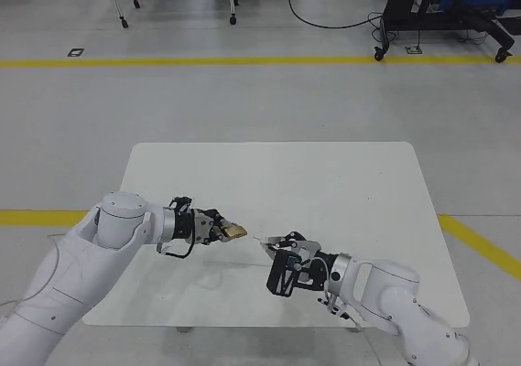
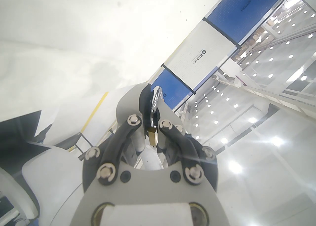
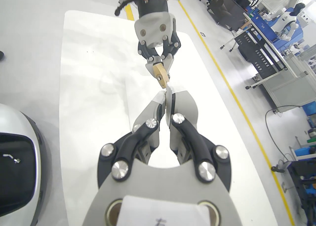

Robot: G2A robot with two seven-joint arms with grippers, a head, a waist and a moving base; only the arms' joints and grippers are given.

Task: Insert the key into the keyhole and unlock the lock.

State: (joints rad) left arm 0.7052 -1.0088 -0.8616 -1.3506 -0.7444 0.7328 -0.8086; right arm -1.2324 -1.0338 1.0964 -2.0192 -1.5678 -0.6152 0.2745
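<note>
A brass padlock (image 1: 233, 231) is held in the air above the white table (image 1: 333, 174), with my left gripper (image 1: 224, 229) shut on it. In the left wrist view the lock body (image 2: 152, 137) sits between the fingers, its silver shackle (image 2: 156, 98) pointing away. My right gripper (image 3: 168, 96) is shut on a thin silver key (image 3: 168, 103), its blade aimed at the lock (image 3: 161, 75). The key tip is still just short of the lock's lower end. In the top view the key (image 1: 264, 242) reaches only partway across the small gap between lock and right gripper (image 1: 280, 245).
Both grippers hang over about the middle of the table (image 3: 86, 64), well back from its front edge. Yellow floor lines (image 1: 242, 62) run around it. Carts and racks (image 3: 259, 51) stand well away on the floor.
</note>
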